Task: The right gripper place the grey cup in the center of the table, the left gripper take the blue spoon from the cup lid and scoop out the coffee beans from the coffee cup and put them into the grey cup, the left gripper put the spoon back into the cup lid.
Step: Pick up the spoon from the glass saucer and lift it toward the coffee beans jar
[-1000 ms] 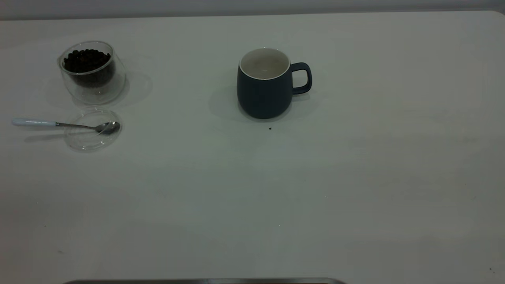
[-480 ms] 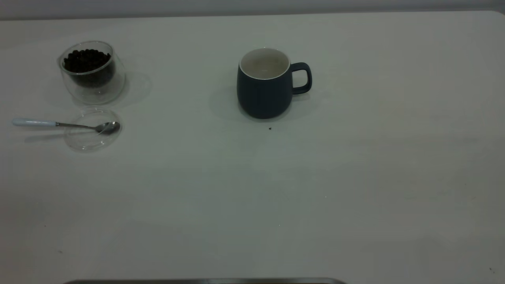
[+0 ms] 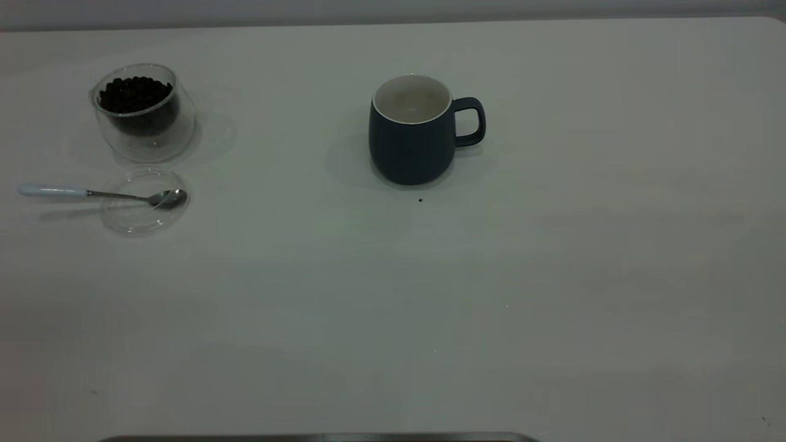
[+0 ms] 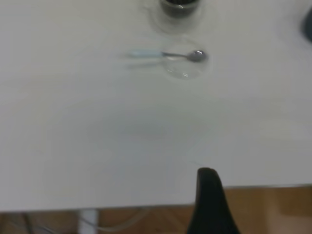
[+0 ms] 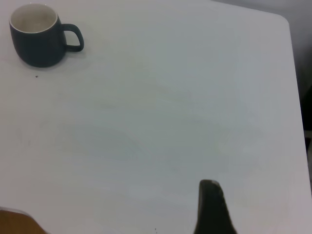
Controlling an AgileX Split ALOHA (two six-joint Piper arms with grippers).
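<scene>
Only one black finger of the left gripper (image 4: 210,204) shows, above the tabletop's near edge. It touches nothing, and how far it is open cannot be told. The right gripper (image 5: 212,207) looks the same. The grey cup (image 3: 412,130) stands upright mid-table. The blue spoon (image 3: 101,194) lies across the cup lid (image 3: 142,212) beside the coffee cup (image 3: 145,113) of coffee beans (image 3: 134,93).

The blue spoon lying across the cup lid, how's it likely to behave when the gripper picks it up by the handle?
The blue spoon looks thin and rigid, so probably stiff and light. Its bowl rests on the cup lid with the handle jutting past the rim, so it may pivot when touched. The lid seems light and could shift too.
</scene>
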